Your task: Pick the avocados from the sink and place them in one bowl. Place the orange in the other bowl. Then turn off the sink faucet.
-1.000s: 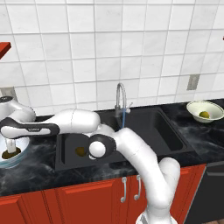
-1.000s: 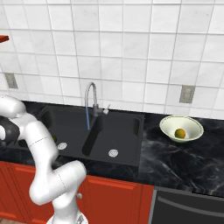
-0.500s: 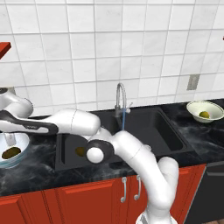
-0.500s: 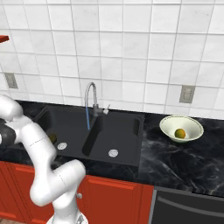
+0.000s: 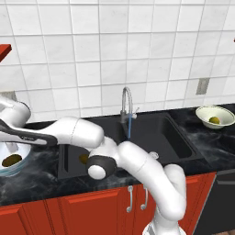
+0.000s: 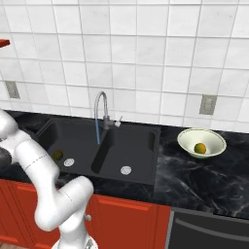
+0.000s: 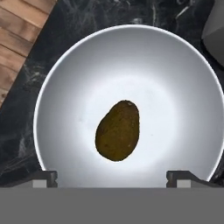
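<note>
Pincer (image 7: 112,177) spread wide and empty above the wide, shallow, glossy pale blue-white bowl (image 7: 65,78), one dark brown-olive oval avocado (image 7: 117,130) lying free on its floor. Other dark oval avocado (image 6: 58,155) in the left basin of the black double sink (image 6: 146,141), rightward of the pincer, likely next; long axis unclear
</note>
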Available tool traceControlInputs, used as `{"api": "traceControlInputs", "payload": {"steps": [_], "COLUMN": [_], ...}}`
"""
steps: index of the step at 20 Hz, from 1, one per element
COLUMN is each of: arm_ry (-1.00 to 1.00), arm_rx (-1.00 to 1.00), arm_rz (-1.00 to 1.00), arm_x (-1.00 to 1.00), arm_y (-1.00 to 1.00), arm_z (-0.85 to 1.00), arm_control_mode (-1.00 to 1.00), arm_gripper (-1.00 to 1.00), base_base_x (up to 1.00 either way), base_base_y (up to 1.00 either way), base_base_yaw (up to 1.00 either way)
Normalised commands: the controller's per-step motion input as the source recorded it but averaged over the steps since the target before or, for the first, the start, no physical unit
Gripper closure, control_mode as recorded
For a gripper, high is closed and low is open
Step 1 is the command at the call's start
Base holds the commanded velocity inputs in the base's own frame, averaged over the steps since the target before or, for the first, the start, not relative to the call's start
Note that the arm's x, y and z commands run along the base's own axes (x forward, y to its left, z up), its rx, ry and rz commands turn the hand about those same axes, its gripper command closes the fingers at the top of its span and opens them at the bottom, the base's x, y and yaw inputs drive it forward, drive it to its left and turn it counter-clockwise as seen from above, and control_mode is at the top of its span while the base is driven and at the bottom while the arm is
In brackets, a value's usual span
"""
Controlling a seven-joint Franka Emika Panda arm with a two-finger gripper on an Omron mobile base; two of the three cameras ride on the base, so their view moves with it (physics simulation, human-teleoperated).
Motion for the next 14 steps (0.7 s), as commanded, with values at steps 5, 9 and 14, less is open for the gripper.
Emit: {"api": "traceControlInputs", "payload": {"steps": [5, 9, 14], "arm_ry": [-0.07, 0.0, 0.09], "arm_rx": [-0.12, -0.09, -0.07], "arm_rz": [0.04, 0.0, 0.0], "arm_x": [-0.22, -0.16, -0.07], "arm_y": [-0.17, -0.23, -0.42], "arm_z": [0.6, 0.43, 0.34], "arm_control_mode": [-1.0, -1.0, -1.0], "arm_gripper": [-1.0, -1.0, -1.0], "base_base_x": [0.0, 0.0, 0.0], "base_base_y": [0.0, 0.0, 0.0], "base_base_yaw": [0.0, 0.0, 0.0]}}
